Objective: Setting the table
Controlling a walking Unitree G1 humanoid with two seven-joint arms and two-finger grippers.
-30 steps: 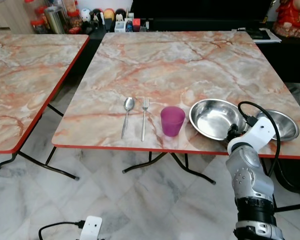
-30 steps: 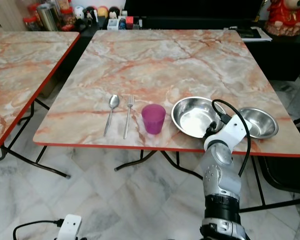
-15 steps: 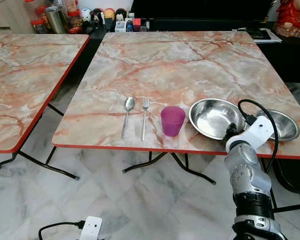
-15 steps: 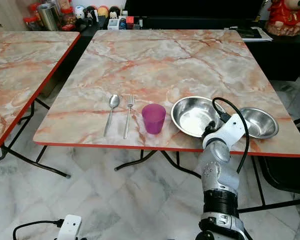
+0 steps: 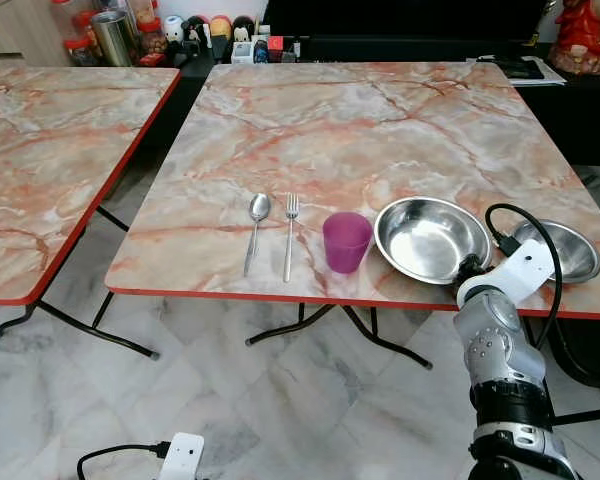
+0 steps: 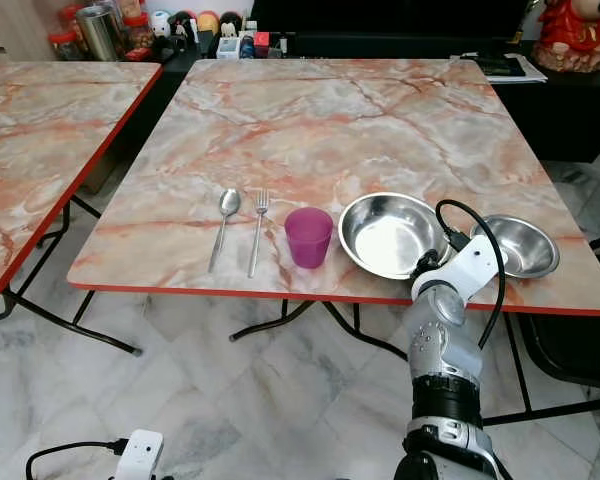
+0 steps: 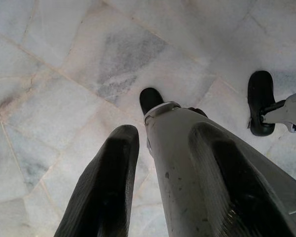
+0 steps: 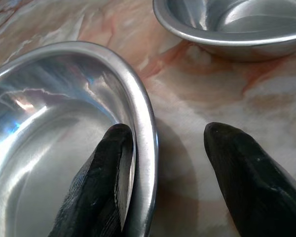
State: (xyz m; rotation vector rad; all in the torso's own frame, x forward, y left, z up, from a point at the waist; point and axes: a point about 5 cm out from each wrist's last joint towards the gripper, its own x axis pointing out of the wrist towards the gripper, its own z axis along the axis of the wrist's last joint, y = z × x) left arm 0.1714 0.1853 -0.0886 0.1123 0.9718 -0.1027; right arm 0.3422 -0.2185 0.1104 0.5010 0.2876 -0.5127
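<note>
On the marble table (image 5: 360, 130), a spoon (image 5: 256, 215), a fork (image 5: 289, 235) and a purple cup (image 5: 346, 242) stand in a row near the front edge. Right of the cup sits a large steel bowl (image 5: 430, 238), and a smaller steel bowl (image 5: 560, 248) lies further right. My right gripper (image 8: 165, 136) is open at the large bowl's near right rim (image 8: 145, 123). One finger (image 8: 106, 187) is inside the bowl against the rim; the other finger (image 8: 241, 168) is outside, apart from it. My left gripper (image 7: 165, 129) hangs idle and open over the floor.
A second marble table (image 5: 50, 150) stands to the left across a narrow gap. Jars and small figures (image 5: 130, 30) line a dark counter behind. The white camera mount of my left gripper, with a cable, hangs above the tiled floor at the front left.
My right wrist has shifted slightly to the right, and the large bowl has edged a little to the left. The cutlery, cup and small bowl stay put.
</note>
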